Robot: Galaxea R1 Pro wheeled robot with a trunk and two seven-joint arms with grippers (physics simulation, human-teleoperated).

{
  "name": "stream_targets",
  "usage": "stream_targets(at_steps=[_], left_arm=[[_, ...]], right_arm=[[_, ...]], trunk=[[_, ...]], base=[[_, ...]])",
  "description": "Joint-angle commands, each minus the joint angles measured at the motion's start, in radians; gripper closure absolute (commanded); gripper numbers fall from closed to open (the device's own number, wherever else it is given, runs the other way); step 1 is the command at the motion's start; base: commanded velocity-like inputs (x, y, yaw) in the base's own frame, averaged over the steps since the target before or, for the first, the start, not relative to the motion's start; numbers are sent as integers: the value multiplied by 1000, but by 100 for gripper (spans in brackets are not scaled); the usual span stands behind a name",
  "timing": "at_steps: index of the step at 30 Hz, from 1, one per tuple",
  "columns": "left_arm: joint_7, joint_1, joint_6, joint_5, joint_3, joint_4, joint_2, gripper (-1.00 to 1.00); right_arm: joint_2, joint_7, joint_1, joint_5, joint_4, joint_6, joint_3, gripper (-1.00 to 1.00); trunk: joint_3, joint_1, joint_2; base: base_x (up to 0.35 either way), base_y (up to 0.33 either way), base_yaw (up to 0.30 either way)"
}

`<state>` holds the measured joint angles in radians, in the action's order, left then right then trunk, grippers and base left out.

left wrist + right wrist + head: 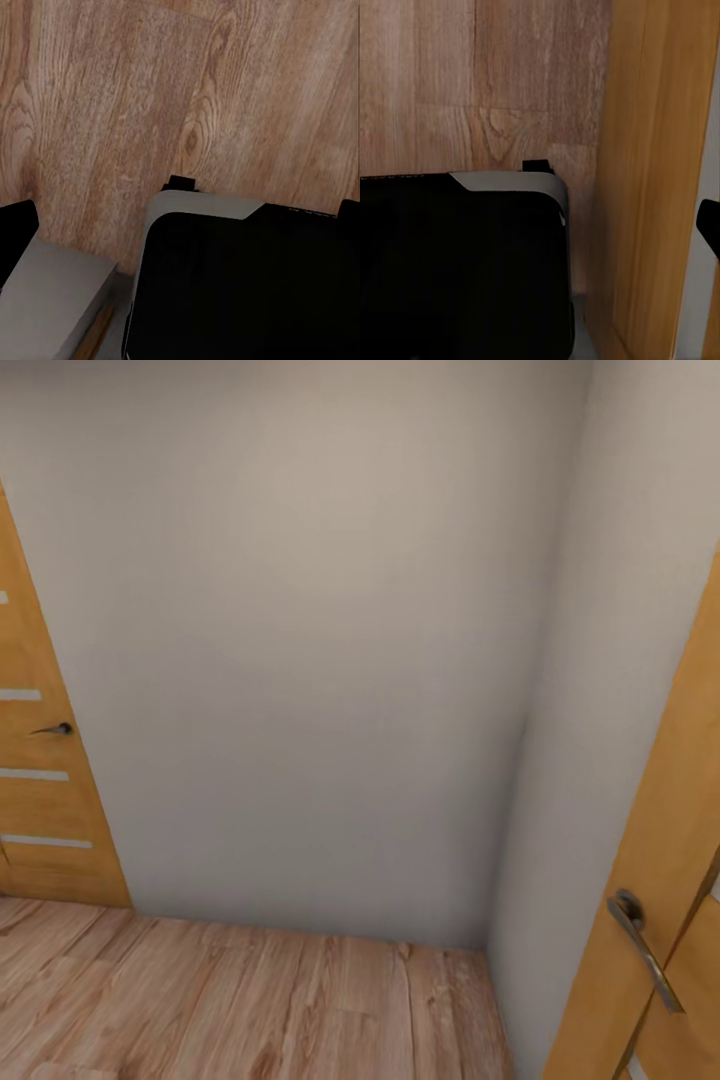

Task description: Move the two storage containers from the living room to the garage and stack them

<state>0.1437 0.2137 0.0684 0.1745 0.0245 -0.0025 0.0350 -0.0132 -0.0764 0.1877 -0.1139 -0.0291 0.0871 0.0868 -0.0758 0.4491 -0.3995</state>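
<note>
The two storage containers are out of view. Ahead of me in the head view is a bare white wall corner (300,660) above a light wood plank floor (250,990). My left gripper (182,219) hangs over that floor and my black-and-grey base (240,285). Its dark fingertips (15,232) stand far apart at the picture's edges with nothing between them. My right gripper (540,225) hangs the same way over the base (457,262). One fingertip (709,225) shows, close to an orange door panel.
An orange-wood door (40,760) with narrow glass slits and a dark handle stands shut at the left. At the right, close by, stands another orange door (660,880) with a metal lever handle (645,950); it appears in the right wrist view as the door panel (660,172). A grey ledge (52,300) lies beside my base.
</note>
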Motion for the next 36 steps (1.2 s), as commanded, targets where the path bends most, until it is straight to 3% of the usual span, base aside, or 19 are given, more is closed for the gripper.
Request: stream_targets(at_steps=[1,9,27,36], left_arm=[[2,1,4,8,3,1,0,-100],[2,0,4,8,3,1,0,-100],[2,0,4,8,3,1,0,-100],[2,1,5,8,3,1,0,-100]], right_arm=[[-1,-2,1,-10,-3,5,8,-100],[-1,-2,1,-10,-3,5,8,-100],[-1,-2,1,-9,-3,6,8,-100],[-1,-2,1,-9,-3,7,8,-100]], trunk=[[0,1,-1],[0,1,-1],[0,1,-1],[0,1,-1]], base=[[322,0,0],[322,0,61],[320,0,249],[55,0,262]])
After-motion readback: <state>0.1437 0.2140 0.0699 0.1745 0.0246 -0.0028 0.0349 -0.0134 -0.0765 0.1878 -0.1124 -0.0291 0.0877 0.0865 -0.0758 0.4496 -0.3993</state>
